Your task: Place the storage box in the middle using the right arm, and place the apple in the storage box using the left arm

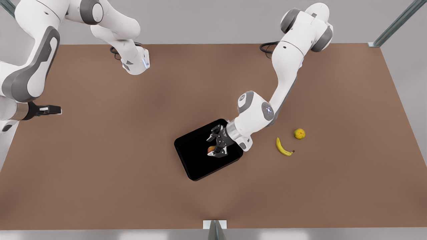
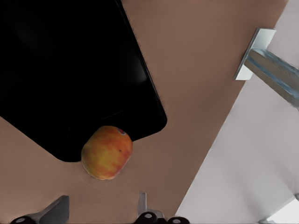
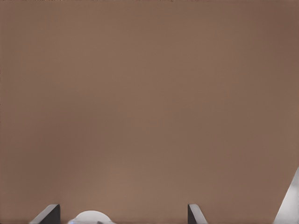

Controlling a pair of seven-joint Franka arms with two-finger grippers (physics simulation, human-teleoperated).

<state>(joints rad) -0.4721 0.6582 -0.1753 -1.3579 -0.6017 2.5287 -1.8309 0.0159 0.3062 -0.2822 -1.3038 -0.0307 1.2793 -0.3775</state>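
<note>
The black storage box (image 1: 196, 160) lies open-topped near the table's middle. My left gripper (image 1: 214, 144), on the arm at the front view's right, hangs over the box's far part. Its fingers are open, and the red-orange apple (image 1: 211, 149) sits just beyond the fingertips, over the box. In the left wrist view the apple (image 2: 107, 151) lies past the spread gripper (image 2: 102, 207), against a corner of the storage box (image 2: 70, 70). My right gripper (image 1: 57, 109) waits at the front view's far left, open over bare table (image 3: 149, 102), with nothing between its fingers (image 3: 49, 213).
A yellow banana (image 1: 283, 147) and a yellow-orange round fruit (image 1: 299, 133) lie on the brown table (image 1: 100, 150) to the front view's right of the box. Metal frame posts (image 1: 215, 230) stand at the table's edges.
</note>
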